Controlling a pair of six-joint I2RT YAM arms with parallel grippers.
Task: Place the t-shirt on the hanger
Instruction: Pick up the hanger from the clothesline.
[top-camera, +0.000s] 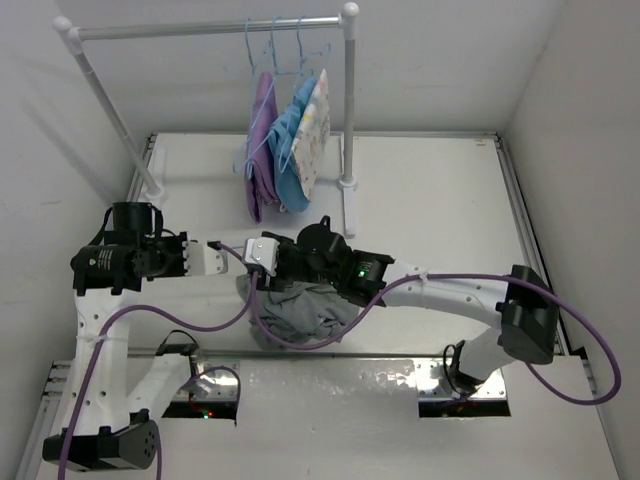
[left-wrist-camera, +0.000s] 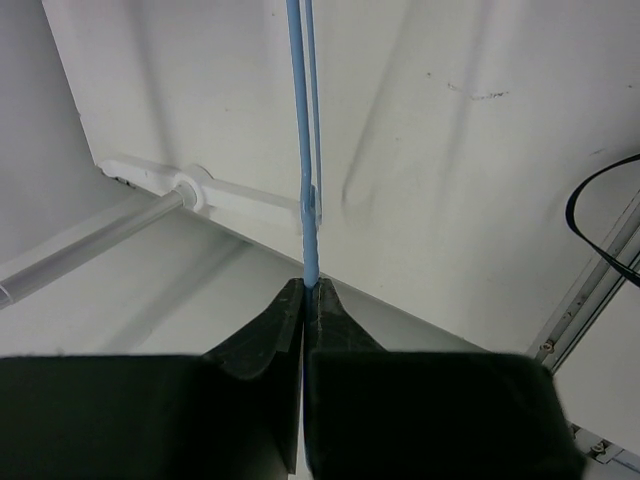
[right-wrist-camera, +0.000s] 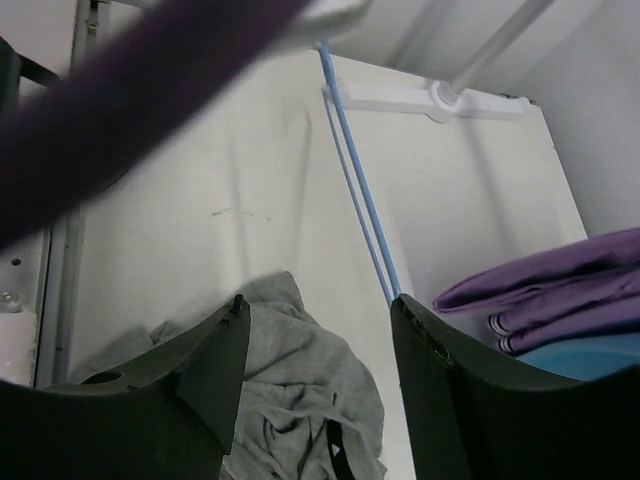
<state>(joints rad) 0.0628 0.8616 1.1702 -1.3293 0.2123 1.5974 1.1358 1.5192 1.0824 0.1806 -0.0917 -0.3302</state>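
1. Robotics lab cell: left arm (top-camera: 92, 340) and right arm (top-camera: 440, 292) bolted to a white surface (top-camera: 430, 200).
2. Plain white walls (top-camera: 580, 70) enclose it.
3. Small garment rack (top-camera: 200, 30); purple cables (top-camera: 205, 325) loop along the arms.

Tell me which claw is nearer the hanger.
Left. The left claw is shut on the hanger. The right claw is open over the t-shirt, with the hanger passing beside one fingertip.

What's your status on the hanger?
Left tool shut on hanger. Right tool open above crumpled grey t-shirt. Purple cable crosses right wrist view.
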